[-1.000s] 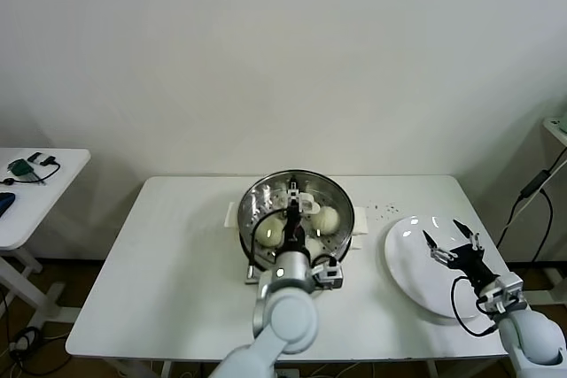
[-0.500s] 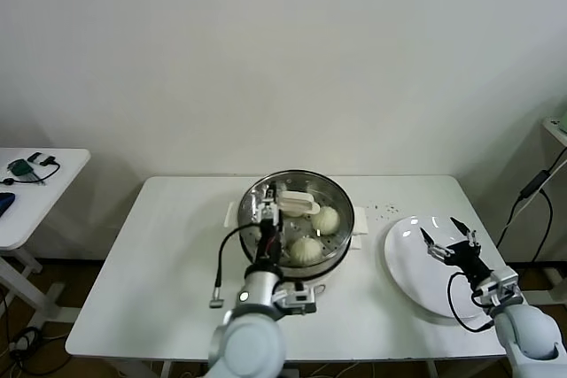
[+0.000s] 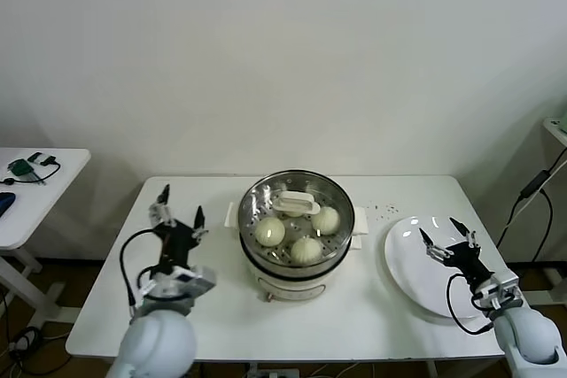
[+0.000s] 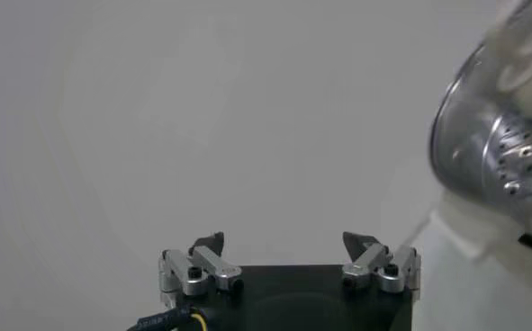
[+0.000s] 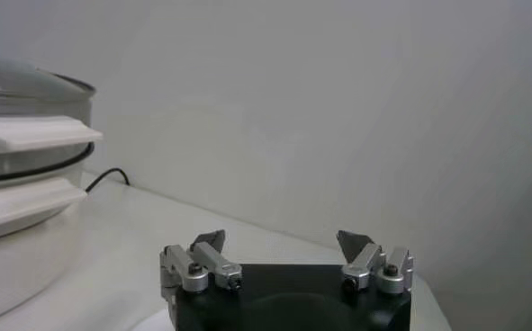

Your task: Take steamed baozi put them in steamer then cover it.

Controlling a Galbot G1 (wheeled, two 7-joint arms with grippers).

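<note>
Stainless steel gleams at the middle of the white table (image 3: 106, 307): the steamer (image 3: 297, 258) stands there with the steamed baozi (image 3: 270, 231) on its perforated tray, three cream buns plainly showing and the lid's white handle above them. Covered now, it has its clear lid on; the white disc (image 3: 416, 263) lying flat to the right looks like a plate. The left gripper (image 3: 177, 219) hovers over bare table left of the steamer, jaws spread wide and holding nothing. The right gripper (image 3: 450, 243) hangs over the disc, likewise wide open and empty. The buns look soft, light and easily dented, best pinched gently across their sides. The lid is likely stiff, smooth and slippery, perhaps breakable, so its handle seems the safest hold.
</note>
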